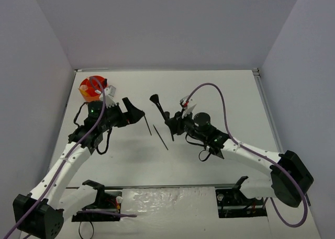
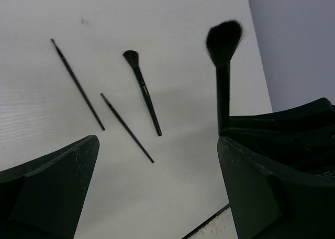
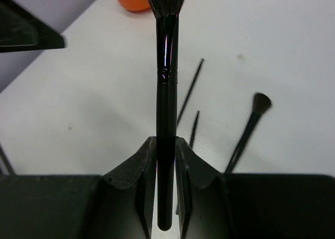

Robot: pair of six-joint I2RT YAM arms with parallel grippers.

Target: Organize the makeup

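At the far left of the overhead view, an orange round holder (image 1: 92, 88) is seen near the table's back edge. It is partly crossed by the left arm's cable, so its compartments cannot be made out. Just to its right, the left gripper (image 1: 135, 108) is held over the white table (image 1: 220, 92) with its fingers spread wide and nothing between them. Between the two grippers, a longer thin black stick (image 2: 77, 84) and a shorter one (image 2: 127, 128) are laid flat, near each other but apart; whether they are pencils or fine brushes cannot be told. A small black brush (image 2: 142, 92) with a flat dark head is laid just beside them and is hard to pick out from above. Further right, a large black brush (image 3: 166, 50) with a glossy handle and a full dark tuft is pinched low on its handle by the right gripper (image 3: 166, 145). The tuft is pointed away from the gripper and is cut off at the top of the right wrist view. The brush is clear of the table.
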